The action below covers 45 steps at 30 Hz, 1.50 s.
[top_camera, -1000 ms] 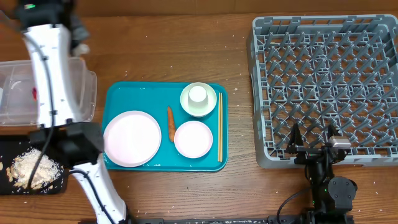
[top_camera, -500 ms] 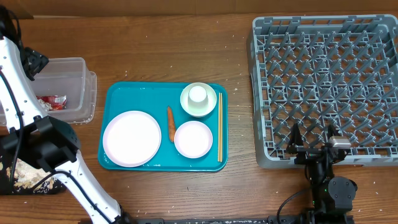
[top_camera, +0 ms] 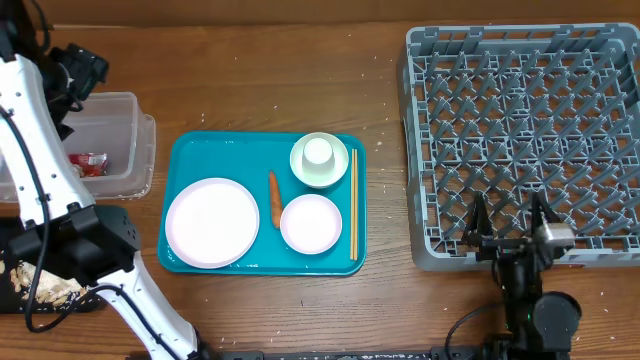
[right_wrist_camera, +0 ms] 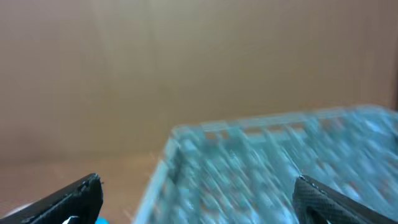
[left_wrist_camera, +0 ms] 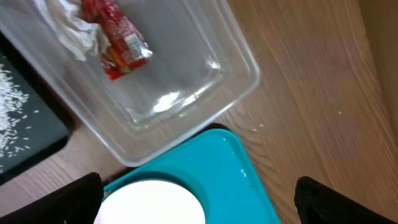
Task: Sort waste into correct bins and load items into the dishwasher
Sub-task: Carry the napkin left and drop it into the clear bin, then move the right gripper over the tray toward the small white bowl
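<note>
Here the wrapper [left_wrist_camera: 115,37] lies in the tub [left_wrist_camera: 205,81]; your left gripper [left_wrist_camera: 198,186] hangs spread, empty; next, you likely pinch the carrot [top_camera: 274,197].

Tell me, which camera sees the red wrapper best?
The left wrist view: the red wrapper looks big and sharp there, lying in the clear tub beside the tissue. Overhead shows only a tiny red patch. The right wrist misses it, showing just the blurred rack.
</note>
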Each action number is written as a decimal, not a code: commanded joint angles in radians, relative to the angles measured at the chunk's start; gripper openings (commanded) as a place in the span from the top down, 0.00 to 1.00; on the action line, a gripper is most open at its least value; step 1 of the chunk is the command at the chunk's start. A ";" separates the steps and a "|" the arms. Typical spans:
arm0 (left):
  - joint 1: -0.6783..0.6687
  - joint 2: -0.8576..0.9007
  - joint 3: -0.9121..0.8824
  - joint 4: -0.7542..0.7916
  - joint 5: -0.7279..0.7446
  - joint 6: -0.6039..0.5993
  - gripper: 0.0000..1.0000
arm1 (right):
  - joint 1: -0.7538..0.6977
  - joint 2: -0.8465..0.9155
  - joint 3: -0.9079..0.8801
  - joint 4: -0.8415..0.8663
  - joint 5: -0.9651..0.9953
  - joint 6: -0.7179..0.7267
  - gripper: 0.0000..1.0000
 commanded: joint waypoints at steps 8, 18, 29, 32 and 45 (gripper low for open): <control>-0.004 0.006 0.007 -0.002 0.019 -0.014 0.00 | -0.002 -0.008 -0.008 0.435 -0.533 0.753 0.00; -0.005 0.005 0.007 -0.002 0.019 -0.014 0.00 | 0.000 0.281 0.492 -0.184 -0.507 0.502 0.00; -0.005 0.006 0.007 -0.002 0.019 -0.014 0.00 | 0.499 1.198 1.173 -0.703 -0.365 0.298 0.00; -0.005 0.006 0.007 -0.002 0.019 -0.014 0.00 | 0.678 1.422 1.321 -0.818 -0.105 0.357 0.00; -0.005 0.006 0.007 -0.002 0.019 -0.014 0.00 | 0.784 1.778 1.403 -0.801 -0.169 0.538 0.00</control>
